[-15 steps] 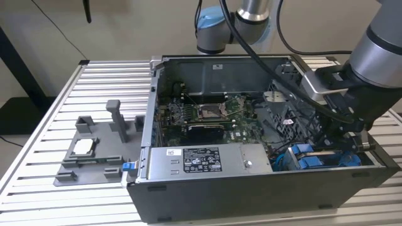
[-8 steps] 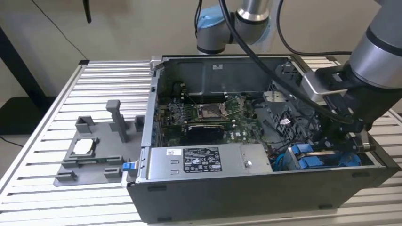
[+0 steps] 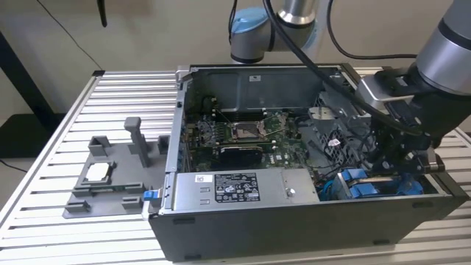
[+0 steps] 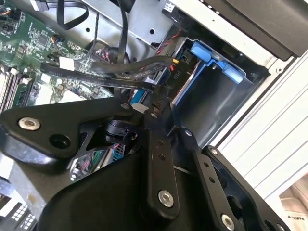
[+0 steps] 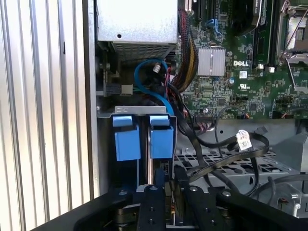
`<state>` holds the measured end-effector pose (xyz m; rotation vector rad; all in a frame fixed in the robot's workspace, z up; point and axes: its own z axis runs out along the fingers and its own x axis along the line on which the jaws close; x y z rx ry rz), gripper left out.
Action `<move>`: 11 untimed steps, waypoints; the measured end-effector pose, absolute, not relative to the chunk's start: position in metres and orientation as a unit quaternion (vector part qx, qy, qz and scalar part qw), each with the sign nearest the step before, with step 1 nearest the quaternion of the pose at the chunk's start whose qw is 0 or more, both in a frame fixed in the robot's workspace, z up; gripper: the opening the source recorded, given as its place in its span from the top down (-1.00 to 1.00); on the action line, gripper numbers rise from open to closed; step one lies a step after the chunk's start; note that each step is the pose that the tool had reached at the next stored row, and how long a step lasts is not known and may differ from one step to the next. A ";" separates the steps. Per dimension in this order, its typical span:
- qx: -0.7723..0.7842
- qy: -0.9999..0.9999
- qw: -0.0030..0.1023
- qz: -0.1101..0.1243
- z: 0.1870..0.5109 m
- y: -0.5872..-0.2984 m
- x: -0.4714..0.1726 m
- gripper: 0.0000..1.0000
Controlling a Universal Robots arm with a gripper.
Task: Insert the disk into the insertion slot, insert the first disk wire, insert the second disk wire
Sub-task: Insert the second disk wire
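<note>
Two blue carriers (image 5: pixel 144 137) in cage (image 5: pixel 108 113); gripper (image 5: pixel 169 187) fingers part open.

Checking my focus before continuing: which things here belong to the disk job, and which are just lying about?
Job: gripper; insertion slot; two blue-tabbed disk carriers seated in it; black cables near the gripper.
Lying about: grey fixture on the table; power-supply box; motherboard.
</note>
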<state>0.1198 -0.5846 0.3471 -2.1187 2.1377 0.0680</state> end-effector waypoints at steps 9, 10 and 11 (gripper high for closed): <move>-0.702 0.709 0.066 0.023 0.360 -0.585 0.120 0.52; -0.702 0.709 0.066 0.023 0.360 -0.585 0.120 0.52; -0.702 0.709 0.066 0.023 0.360 -0.585 0.120 0.52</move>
